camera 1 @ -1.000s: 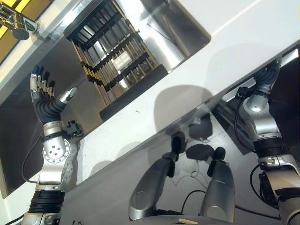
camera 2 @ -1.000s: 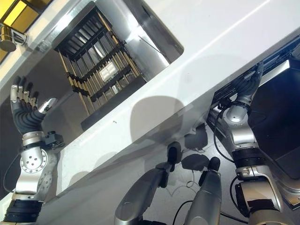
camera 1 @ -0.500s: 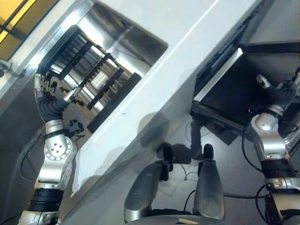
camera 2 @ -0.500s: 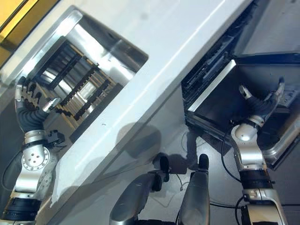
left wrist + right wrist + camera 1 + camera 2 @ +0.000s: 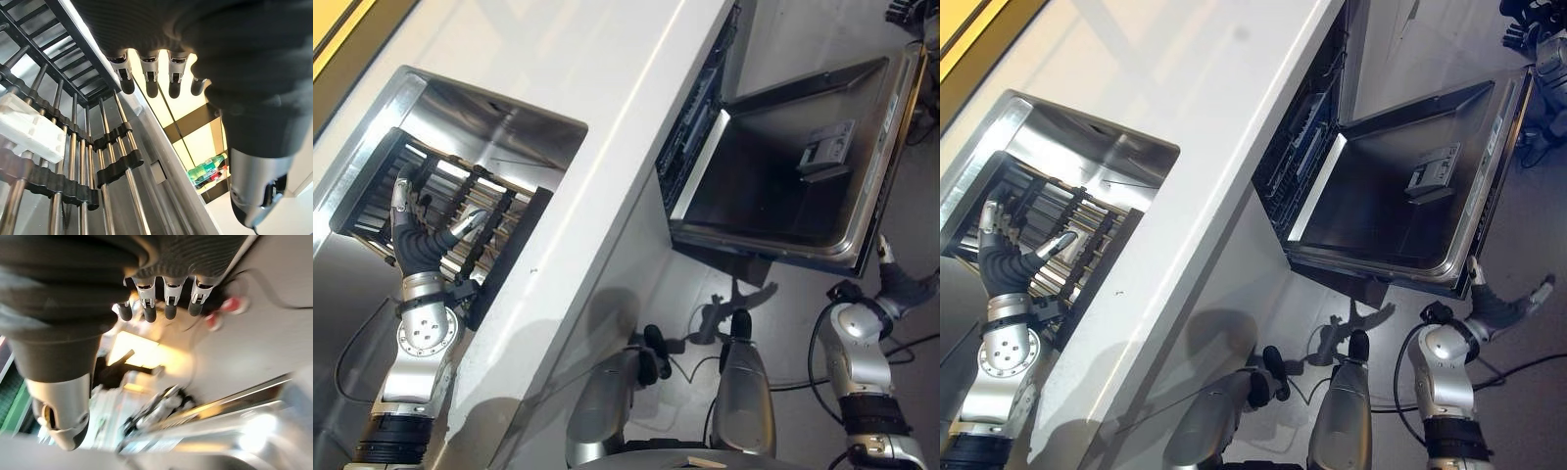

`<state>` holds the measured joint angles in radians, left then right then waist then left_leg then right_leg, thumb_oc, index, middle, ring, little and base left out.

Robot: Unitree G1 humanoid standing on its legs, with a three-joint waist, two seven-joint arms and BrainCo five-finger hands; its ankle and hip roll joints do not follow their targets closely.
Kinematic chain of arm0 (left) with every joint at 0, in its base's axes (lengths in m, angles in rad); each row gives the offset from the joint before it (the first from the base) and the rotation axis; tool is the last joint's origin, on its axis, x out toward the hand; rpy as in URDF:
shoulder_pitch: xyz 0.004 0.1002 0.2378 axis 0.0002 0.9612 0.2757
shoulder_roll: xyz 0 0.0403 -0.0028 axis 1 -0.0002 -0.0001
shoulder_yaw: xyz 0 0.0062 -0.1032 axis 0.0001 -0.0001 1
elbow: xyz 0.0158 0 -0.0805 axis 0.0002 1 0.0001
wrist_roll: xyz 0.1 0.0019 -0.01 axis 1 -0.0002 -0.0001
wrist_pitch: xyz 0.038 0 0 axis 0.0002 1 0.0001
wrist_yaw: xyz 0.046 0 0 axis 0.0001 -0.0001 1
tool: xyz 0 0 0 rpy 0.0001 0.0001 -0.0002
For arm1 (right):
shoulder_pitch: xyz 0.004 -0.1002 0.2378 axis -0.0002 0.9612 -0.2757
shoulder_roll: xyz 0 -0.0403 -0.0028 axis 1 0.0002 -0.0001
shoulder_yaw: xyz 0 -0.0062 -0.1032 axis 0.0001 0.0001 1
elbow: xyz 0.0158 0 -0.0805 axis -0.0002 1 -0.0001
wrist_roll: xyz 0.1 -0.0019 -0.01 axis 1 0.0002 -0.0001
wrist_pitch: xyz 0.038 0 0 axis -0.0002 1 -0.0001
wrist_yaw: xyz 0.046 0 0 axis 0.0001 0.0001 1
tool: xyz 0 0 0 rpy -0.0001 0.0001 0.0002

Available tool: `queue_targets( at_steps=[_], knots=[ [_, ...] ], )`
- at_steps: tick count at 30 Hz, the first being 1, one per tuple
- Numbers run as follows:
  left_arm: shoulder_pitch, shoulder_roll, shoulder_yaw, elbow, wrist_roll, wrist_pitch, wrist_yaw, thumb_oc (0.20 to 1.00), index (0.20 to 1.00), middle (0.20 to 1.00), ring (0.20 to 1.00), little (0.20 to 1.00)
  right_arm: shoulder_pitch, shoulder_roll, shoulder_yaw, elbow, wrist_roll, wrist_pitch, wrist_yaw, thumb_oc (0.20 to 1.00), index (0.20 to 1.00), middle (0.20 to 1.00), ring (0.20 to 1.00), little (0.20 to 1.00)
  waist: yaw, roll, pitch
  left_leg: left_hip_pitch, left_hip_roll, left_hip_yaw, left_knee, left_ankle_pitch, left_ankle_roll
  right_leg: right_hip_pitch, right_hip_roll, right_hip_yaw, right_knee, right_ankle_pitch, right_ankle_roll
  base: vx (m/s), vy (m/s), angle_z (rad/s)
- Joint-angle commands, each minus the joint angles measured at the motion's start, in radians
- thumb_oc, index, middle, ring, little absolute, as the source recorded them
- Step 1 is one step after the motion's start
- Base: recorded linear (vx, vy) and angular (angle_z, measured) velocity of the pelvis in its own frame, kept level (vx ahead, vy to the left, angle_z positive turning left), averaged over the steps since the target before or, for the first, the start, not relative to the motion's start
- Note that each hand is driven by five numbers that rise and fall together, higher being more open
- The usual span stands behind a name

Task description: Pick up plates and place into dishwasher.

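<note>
1. whole view has swung since 1.0 s ago, so the camera moved, not the furniture; the dishwasher door (image 5: 1400,211) now sits fully in sight, dropped open, bare inner face up; a bit of rack (image 5: 1304,147) shows in the cavity behind it.
2. left hand (image 5: 419,240) was over the sink beside the rack a sec ago; now it's over the dish rack (image 5: 460,211) down in the sink; fingers (image 5: 149,81) straight and spread, thumb out, holding nothing.
3. right hand (image 5: 1500,305) was by the counter (image 5: 1205,147) edge near the door; now it's out by the door's front lip w/ floor under it; fingers apart, empty.
4. plates: can't spot any; rack rods look bare in left wrist view, only a small white plastic block (image 5: 29,129) clipped on them; nothing in either hand.
5. judgement: task barely begun or btwn plates; door open means loading side is ready; left hand looks placed to reach into the rack, but w/ no plate visible the next pick target is unclear.
</note>
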<state>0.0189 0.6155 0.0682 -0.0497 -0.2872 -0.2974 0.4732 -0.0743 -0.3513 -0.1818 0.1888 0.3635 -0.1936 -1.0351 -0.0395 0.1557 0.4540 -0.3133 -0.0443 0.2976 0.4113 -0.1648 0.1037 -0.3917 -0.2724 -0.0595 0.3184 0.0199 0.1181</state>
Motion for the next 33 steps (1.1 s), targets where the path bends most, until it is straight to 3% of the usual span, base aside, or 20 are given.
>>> queue_targets(
  at_steps=[1,5,7,11,15,18,22,27,31,33],
  knots=[
    [-0.112,-0.11,-0.086,-0.021,0.038,-0.052,0.021,1.0,1.0,1.0,1.0,1.0,-0.031,-0.028,-0.002,-0.011,0.077,-0.143,-0.004,1.0,1.0,1.0,1.0,1.0,-0.062,0.059,0.025,-0.031,-0.034,-0.109,0.001,-0.007,-0.036,-0.091,0.032,0.034,0.219,-0.034,-0.055,-0.08,0.121,-0.15],
    [-0.132,-0.125,-0.12,-0.032,0.034,-0.032,0.042,1.0,1.0,1.0,1.0,1.0,-0.054,-0.026,0.008,0.042,0.09,-0.194,-0.014,1.0,1.0,1.0,1.0,1.0,-0.092,0.121,0.066,-0.031,-0.048,-0.075,-0.001,0.007,-0.027,-0.149,0.023,0.049,0.261,-0.052,-0.07,0.03,0.116,-0.11],
    [-0.12,-0.142,-0.127,-0.036,0.032,-0.028,0.053,1.0,1.0,1.0,1.0,1.0,-0.059,-0.023,-0.005,0.07,0.197,-0.229,0.033,1.0,1.0,1.0,1.0,1.0,-0.095,0.153,0.066,-0.055,-0.059,-0.065,0.008,0.008,-0.029,-0.182,0.019,0.054,0.281,-0.077,-0.073,0.05,0.118,-0.11],
    [-0.086,-0.156,-0.147,-0.043,0.012,-0.052,0.063,1.0,1.0,1.0,1.0,1.0,-0.105,-0.029,-0.012,0.127,0.231,-0.289,0.016,1.0,1.0,1.0,1.0,1.0,-0.07,0.206,0.066,-0.152,-0.062,-0.034,0.048,-0.01,-0.036,-0.282,-0.028,0.051,0.318,-0.108,-0.067,-0.01,0.041,-0.09],
    [-0.066,-0.153,-0.183,-0.065,0.011,-0.084,0.066,1.0,1.0,1.0,1.0,1.0,-0.256,-0.05,-0.031,0.209,0.303,-0.344,0.022,1.0,1.0,1.0,1.0,1.0,-0.033,0.259,0.066,-0.225,-0.073,-0.031,0.09,-0.024,-0.045,-0.354,-0.041,0.069,0.378,-0.15,-0.069,0.01,-0.042,-0.12],
    [-0.075,-0.145,-0.199,-0.084,0.01,-0.08,0.07,1.0,1.0,1.0,1.0,1.0,-0.37,-0.092,-0.04,0.252,0.338,-0.329,0.081,1.0,1.0,1.0,1.0,1.0,-0.01,0.28,0.066,-0.262,-0.079,-0.032,0.121,-0.029,-0.047,-0.389,-0.054,0.064,0.418,-0.171,-0.075,-0.01,-0.068,0.05],
    [-0.072,-0.135,-0.204,-0.11,-0.004,-0.071,0.05,1.0,1.0,1.0,1.0,1.0,-0.51,-0.168,-0.017,0.282,0.423,-0.234,0.305,1.0,1.0,1.0,1.0,1.0,0.021,0.296,0.066,-0.302,-0.084,-0.051,0.167,-0.038,-0.052,-0.43,-0.058,0.061,0.483,-0.206,-0.08,0.02,-0.089,0.14],
    [-0.086,-0.102,-0.188,-0.124,-0.035,-0.068,0.026,1.0,1.0,1.0,1.0,1.0,-0.613,-0.229,0.074,0.342,0.651,-0.077,0.766,1.0,1.0,1.0,1.0,1.0,0.045,0.286,0.066,-0.333,-0.076,-0.062,0.195,-0.035,-0.054,-0.462,-0.057,0.054,0.527,-0.227,-0.093,0.02,-0.072,0.06],
    [-0.115,-0.077,-0.174,-0.105,-0.058,-0.048,0.023,1.0,1.0,1.0,1.0,1.0,-0.618,-0.23,0.177,0.288,0.702,-0.037,1.149,1.0,1.0,1.0,1.0,1.0,0.046,0.264,0.066,-0.336,-0.067,-0.066,0.188,-0.018,-0.057,-0.464,-0.049,0.04,0.532,-0.229,-0.096,0.03,-0.052,0.09],
    [-0.129,-0.07,-0.167,-0.09,-0.062,-0.045,0.026,1.0,1.0,1.0,1.0,1.0,-0.613,-0.232,0.224,0.233,0.697,-0.041,1.268,1.0,1.0,1.0,1.0,1.0,0.045,0.254,0.066,-0.335,-0.064,-0.07,0.18,-0.009,-0.059,-0.463,-0.046,0.033,0.53,-0.226,-0.096,0.03,-0.038,0.02]
  ],
)
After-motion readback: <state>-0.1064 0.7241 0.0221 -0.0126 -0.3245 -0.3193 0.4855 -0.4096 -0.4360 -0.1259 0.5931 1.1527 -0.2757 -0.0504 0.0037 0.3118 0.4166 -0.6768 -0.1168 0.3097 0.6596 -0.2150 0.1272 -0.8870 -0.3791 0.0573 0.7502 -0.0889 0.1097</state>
